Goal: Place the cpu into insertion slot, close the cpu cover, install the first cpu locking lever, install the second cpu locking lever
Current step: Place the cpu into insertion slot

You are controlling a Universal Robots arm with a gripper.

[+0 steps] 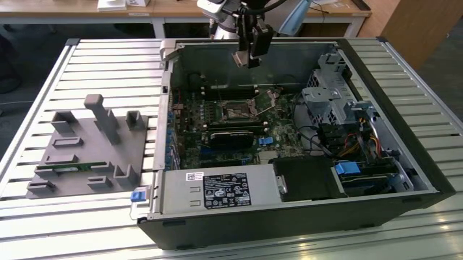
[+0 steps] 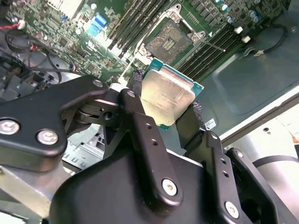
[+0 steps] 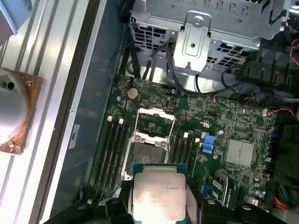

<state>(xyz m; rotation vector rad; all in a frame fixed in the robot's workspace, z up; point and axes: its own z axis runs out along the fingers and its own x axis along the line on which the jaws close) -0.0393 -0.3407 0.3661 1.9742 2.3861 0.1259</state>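
Observation:
In both wrist views my gripper (image 2: 164, 103) (image 3: 159, 205) is shut on the cpu (image 2: 168, 93) (image 3: 158, 191), a square chip with a silvery top and a green edge, held by two opposite sides. In the exterior view the gripper (image 1: 246, 58) hangs over the back of the open computer case, well above the motherboard. The insertion slot (image 1: 237, 112) (image 2: 169, 43) (image 3: 148, 151) lies open below, its dark pin field bare. The cpu cover (image 3: 156, 112) stands swung up beside the slot. A thin locking lever (image 2: 212, 44) sticks out at the slot's side.
The case walls (image 1: 347, 65) ring the board. A metal drive cage (image 1: 326, 103) and cables stand at the exterior view's right, and a black heatsink block (image 1: 231, 138) and the power supply (image 1: 217, 189) sit nearer. A grey parts fixture (image 1: 87, 146) rests on the slatted table.

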